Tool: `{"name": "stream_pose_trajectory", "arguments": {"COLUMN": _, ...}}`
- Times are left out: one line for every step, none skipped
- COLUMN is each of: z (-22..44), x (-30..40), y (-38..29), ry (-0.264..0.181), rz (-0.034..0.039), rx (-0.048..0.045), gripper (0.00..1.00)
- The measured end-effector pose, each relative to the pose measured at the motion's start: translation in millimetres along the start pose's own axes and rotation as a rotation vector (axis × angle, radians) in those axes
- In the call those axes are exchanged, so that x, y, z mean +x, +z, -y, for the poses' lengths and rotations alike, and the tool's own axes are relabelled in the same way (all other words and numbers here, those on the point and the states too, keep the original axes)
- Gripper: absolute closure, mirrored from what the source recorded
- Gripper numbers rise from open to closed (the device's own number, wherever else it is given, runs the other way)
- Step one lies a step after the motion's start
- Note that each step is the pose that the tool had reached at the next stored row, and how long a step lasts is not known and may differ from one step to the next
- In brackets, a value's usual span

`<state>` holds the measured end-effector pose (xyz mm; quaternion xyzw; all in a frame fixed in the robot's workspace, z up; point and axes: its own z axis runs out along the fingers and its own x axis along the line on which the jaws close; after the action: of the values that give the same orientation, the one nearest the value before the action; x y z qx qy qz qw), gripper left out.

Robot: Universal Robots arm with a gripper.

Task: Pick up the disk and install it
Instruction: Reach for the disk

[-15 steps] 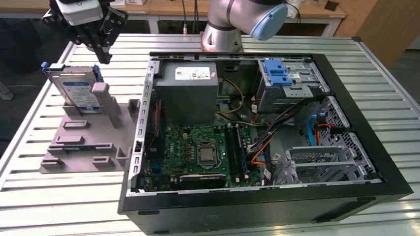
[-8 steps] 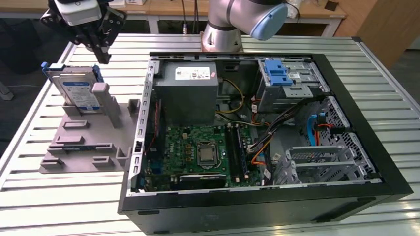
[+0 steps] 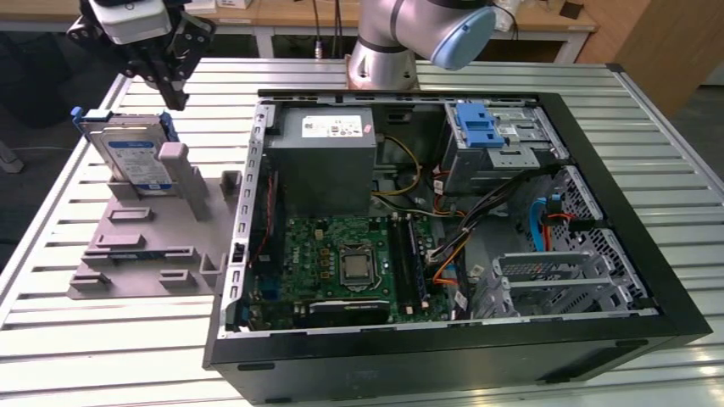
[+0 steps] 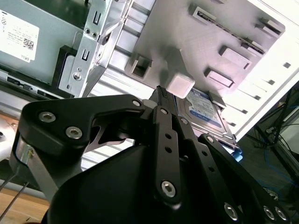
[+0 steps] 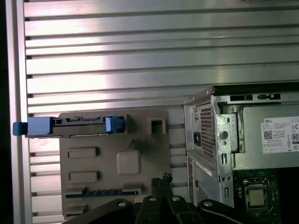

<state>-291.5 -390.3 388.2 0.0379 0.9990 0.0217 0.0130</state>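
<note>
The slatted aluminium table (image 3: pixel 102 339) has bare strips along every edge, the widest on the exterior view's left, where a grey fixture plate (image 3: pixel 136 254) lies just beside the open computer case (image 3: pixel 453 360). The case's side wall rises close to the fixture, so open room lies above and to the exterior view's left.

The disk (image 3: pixel 130 157) stands on edge at the fixture's far end, held in the fixture's slots. Its label faces the exterior view's camera and its long axis appears to run upward with a slight tilt. In the first wrist view the disk (image 5: pixel 79 122) is a thin strip parallel to the slats, with blue bracket tabs at both ends.

The gripper (image 3: pixel 175 95) hangs above the disk, apart from it, fingers pressed together and holding nothing.

Inside the case sit a grey power supply (image 3: pixel 328 161) and a drive cage (image 3: pixel 498 140) with a blue latch. Wooden furniture stands beyond the table.
</note>
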Motion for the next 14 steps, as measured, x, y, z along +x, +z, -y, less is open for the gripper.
{"name": "stream_pose_trajectory", "arguments": {"z": 0.0, "x": 0.3, "y": 0.0, "ry": 0.0, "rz": 0.0, "rx": 0.0001, "gripper": 0.89}}
{"name": "stream_pose_trajectory", "arguments": {"z": -0.1, "x": 0.7, "y": 0.1, "ry": 0.0, "rz": 0.0, "rx": 0.0, "gripper": 0.89}}
{"name": "stream_pose_trajectory", "arguments": {"z": -0.2, "x": 1.1, "y": 0.1, "ry": 0.0, "rz": 0.0, "rx": 0.0, "gripper": 0.89}}
{"name": "stream_pose_trajectory", "arguments": {"z": -0.2, "x": 1.5, "y": 0.2, "ry": 0.0, "rz": 0.0, "rx": 0.0, "gripper": 0.89}}
{"name": "stream_pose_trajectory", "arguments": {"z": -0.2, "x": 2.0, "y": 0.2, "ry": 0.0, "rz": 0.0, "rx": 0.0, "gripper": 0.89}}
{"name": "stream_pose_trajectory", "arguments": {"z": -0.2, "x": 2.5, "y": 0.2, "ry": 0.0, "rz": 0.0, "rx": 0.0, "gripper": 0.89}}
{"name": "stream_pose_trajectory", "arguments": {"z": -0.3, "x": 2.9, "y": 0.3, "ry": 0.0, "rz": -0.0001, "rx": 0.0, "gripper": 0.89}}
{"name": "stream_pose_trajectory", "arguments": {"z": -0.3, "x": 3.3, "y": 0.3, "ry": 0.0, "rz": 0.0, "rx": 0.0, "gripper": 0.89}}
{"name": "stream_pose_trajectory", "arguments": {"z": -0.3, "x": 3.9, "y": 0.4, "ry": 0.0, "rz": 0.0, "rx": 0.0, "gripper": 0.89}}
{"name": "stream_pose_trajectory", "arguments": {"z": -0.3, "x": 4.4, "y": 0.4, "ry": 0.0, "rz": 0.0, "rx": 0.0, "gripper": 0.89}}
{"name": "stream_pose_trajectory", "arguments": {"z": -0.4, "x": 5.0, "y": 0.4, "ry": 0.0, "rz": 0.0, "rx": 0.0, "gripper": 0.89}}
{"name": "stream_pose_trajectory", "arguments": {"z": -0.5, "x": 5.5, "y": 0.5, "ry": 0.0, "rz": 0.0001, "rx": 0.0, "gripper": 0.89}}
{"name": "stream_pose_trajectory", "arguments": {"z": -0.6, "x": 6.0, "y": 0.5, "ry": 0.0, "rz": 0.0, "rx": 0.0, "gripper": 0.89}}
{"name": "stream_pose_trajectory", "arguments": {"z": -0.6, "x": 6.5, "y": 0.5, "ry": 0.0, "rz": 0.0, "rx": 0.0, "gripper": 0.89}}
